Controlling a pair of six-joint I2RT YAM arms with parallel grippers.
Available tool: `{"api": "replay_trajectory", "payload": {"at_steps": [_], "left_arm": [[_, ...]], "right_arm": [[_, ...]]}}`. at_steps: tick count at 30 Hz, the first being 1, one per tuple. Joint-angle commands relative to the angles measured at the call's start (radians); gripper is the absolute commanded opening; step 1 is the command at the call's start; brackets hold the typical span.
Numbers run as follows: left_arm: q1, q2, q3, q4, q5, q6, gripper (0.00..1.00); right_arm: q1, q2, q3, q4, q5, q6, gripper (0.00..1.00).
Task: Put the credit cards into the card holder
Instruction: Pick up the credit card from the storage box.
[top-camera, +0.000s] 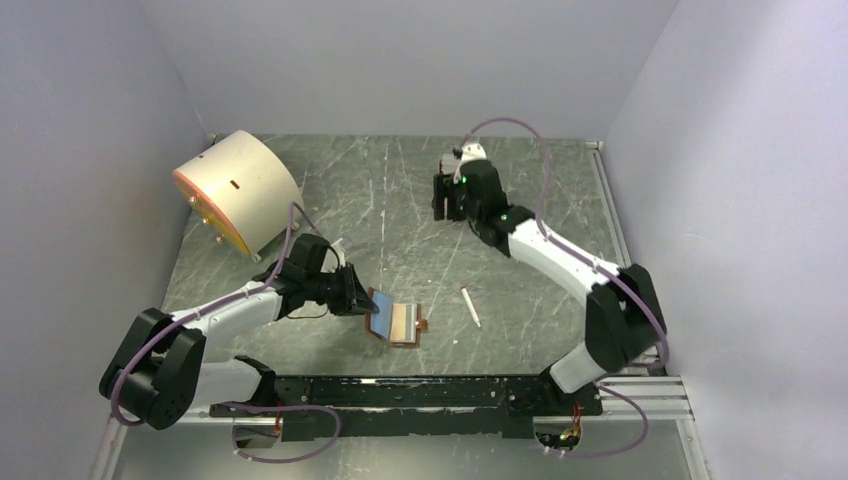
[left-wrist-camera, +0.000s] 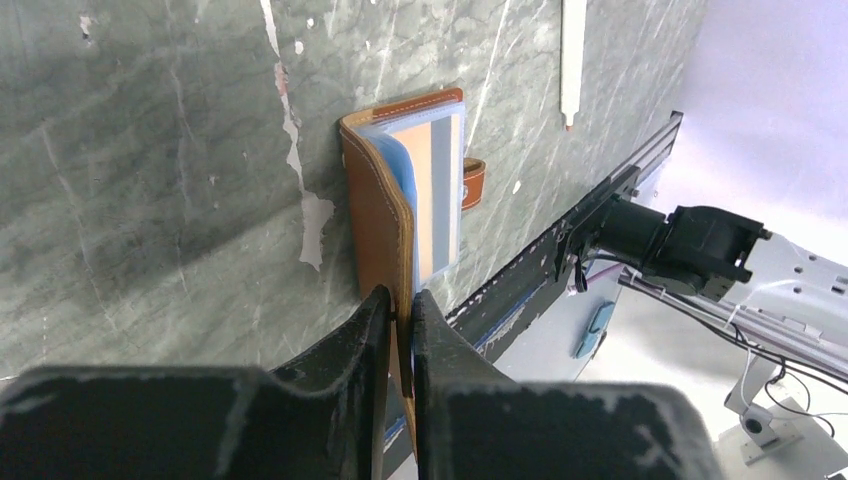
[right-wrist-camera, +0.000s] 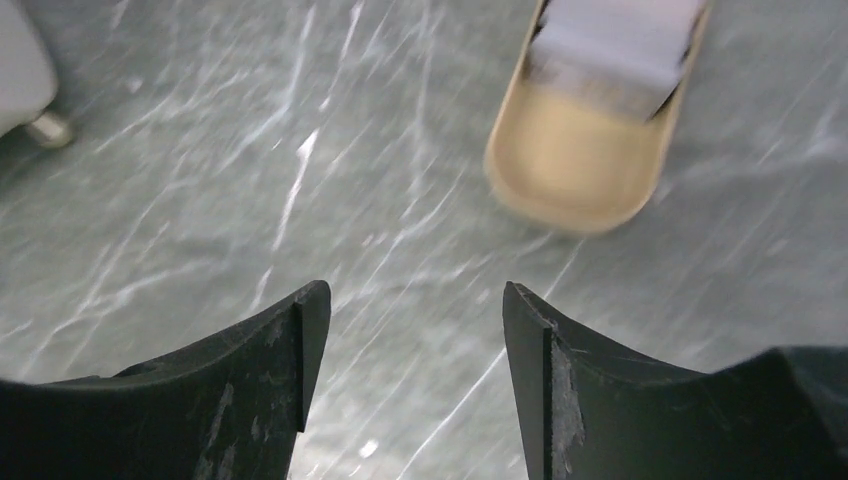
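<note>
The brown card holder (top-camera: 402, 323) lies open on the table in front of the arm bases, its light blue inside (left-wrist-camera: 405, 170) showing. My left gripper (left-wrist-camera: 402, 305) is shut on the raised cover flap of the card holder (left-wrist-camera: 385, 215), whose snap tab (left-wrist-camera: 473, 183) sticks out at the far side. My right gripper (top-camera: 446, 203) hovers at the back of the table, open and with nothing in it. In the right wrist view, pale grey credit cards (right-wrist-camera: 615, 40) lie blurred in a tan oval tray (right-wrist-camera: 575, 165), ahead and to the right of my right gripper (right-wrist-camera: 415, 330).
A big cream drum (top-camera: 235, 188) lies on its side at the back left; one of its feet (right-wrist-camera: 45, 128) shows in the right wrist view. A thin white stick (top-camera: 469, 306) lies right of the card holder. A black rail (top-camera: 420, 392) runs along the near edge.
</note>
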Motion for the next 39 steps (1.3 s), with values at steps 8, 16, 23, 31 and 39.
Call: {"api": "replay_trajectory", "payload": {"at_steps": [8, 16, 23, 31, 39], "left_arm": [[0.010, 0.015, 0.031, -0.043, 0.001, 0.062, 0.17], [0.011, 0.020, 0.024, -0.049, 0.017, 0.080, 0.26], [0.010, 0.010, 0.031, -0.042, 0.039, 0.076, 0.26], [0.010, 0.014, 0.014, -0.005, 0.060, 0.043, 0.26], [0.010, -0.003, 0.008, -0.006, 0.055, 0.026, 0.26]], "right_arm": [[-0.266, 0.389, 0.434, -0.100, -0.231, -0.679, 0.67], [-0.285, 0.475, 0.397, 0.042, -0.307, -1.168, 0.71], [-0.307, 0.615, 0.505, 0.012, -0.352, -1.306, 0.71], [-0.305, 0.672, 0.518, 0.057, -0.354, -1.373, 0.71], [-0.304, 0.716, 0.524, 0.157, -0.324, -1.383, 0.71]]}}
